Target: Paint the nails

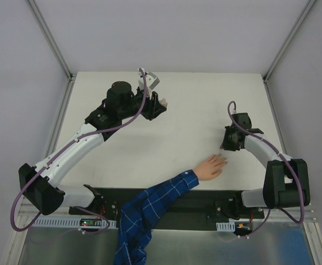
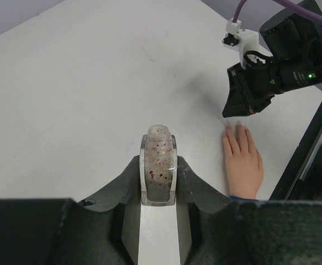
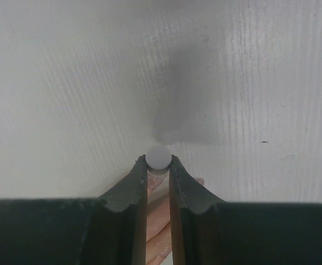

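Note:
A pale hand (image 1: 210,167) in a blue plaid sleeve (image 1: 161,204) lies flat on the white table (image 1: 194,110), fingers pointing toward the right arm. Its nails match the skin and are hard to make out. My right gripper (image 1: 225,148) hangs just over the fingertips, shut on a small round white cap (image 3: 158,157); the hand's fingers (image 3: 159,221) show between and beneath its jaws. My left gripper (image 1: 159,102) is far back on the left, shut on a clear bottle of speckled glitter polish (image 2: 159,152). The left wrist view also shows the hand (image 2: 242,160).
The right arm's black wrist and camera (image 2: 271,77) hover above the hand. A black base plate (image 1: 205,201) runs along the table's near edge, under the sleeve. Grey walls and metal frame posts (image 1: 50,38) enclose the table.

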